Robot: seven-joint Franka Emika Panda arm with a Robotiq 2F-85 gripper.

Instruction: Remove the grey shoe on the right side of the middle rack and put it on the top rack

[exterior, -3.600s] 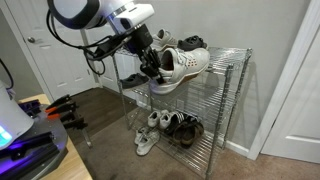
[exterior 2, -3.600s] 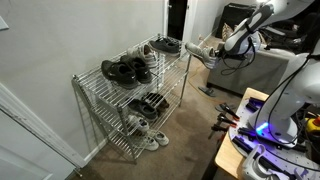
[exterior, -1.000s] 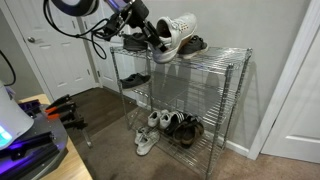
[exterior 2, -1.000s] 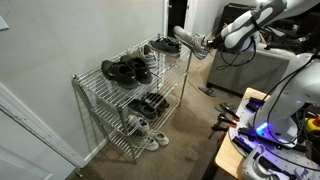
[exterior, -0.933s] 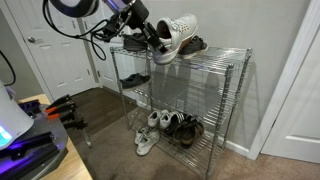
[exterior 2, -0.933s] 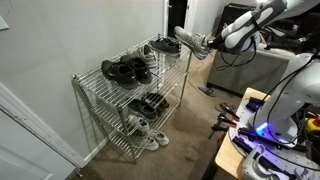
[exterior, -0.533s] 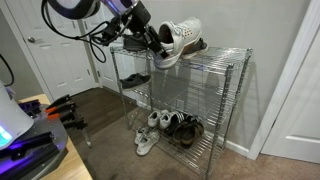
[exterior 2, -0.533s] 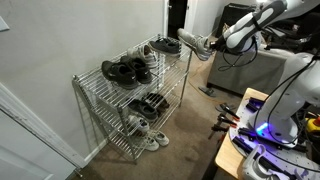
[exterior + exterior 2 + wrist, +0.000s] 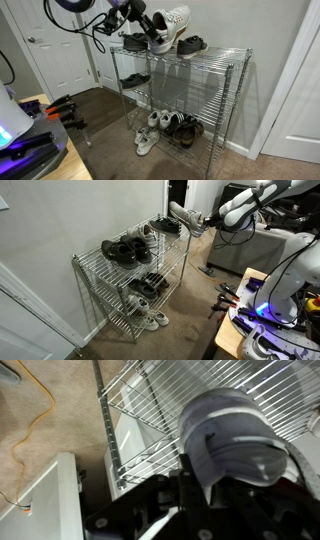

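My gripper [image 9: 150,28] is shut on the grey shoe [image 9: 170,26], a pale sneaker with a thick white sole, and holds it in the air just above the top rack [image 9: 215,52] of the chrome wire shelving. In an exterior view the grey shoe [image 9: 184,219] hangs over the rack's far end, with the gripper [image 9: 203,222] behind it. In the wrist view the grey shoe [image 9: 232,440] fills the right half, between the dark jaws [image 9: 205,480], with the wire grid [image 9: 150,400] behind it. The middle rack [image 9: 200,88] has bare grid on its right side.
On the top rack lie a black shoe [image 9: 190,44] and another dark shoe [image 9: 133,42]. A dark shoe [image 9: 135,80] lies on the middle rack's left. Small white sneakers [image 9: 150,128] and dark shoes [image 9: 185,128] sit at the bottom. A white door [image 9: 60,50] stands nearby.
My gripper has lifted the grey shoe from beside the top rack to above it, and in the last half second raised it a little more and shifted it over the rack.
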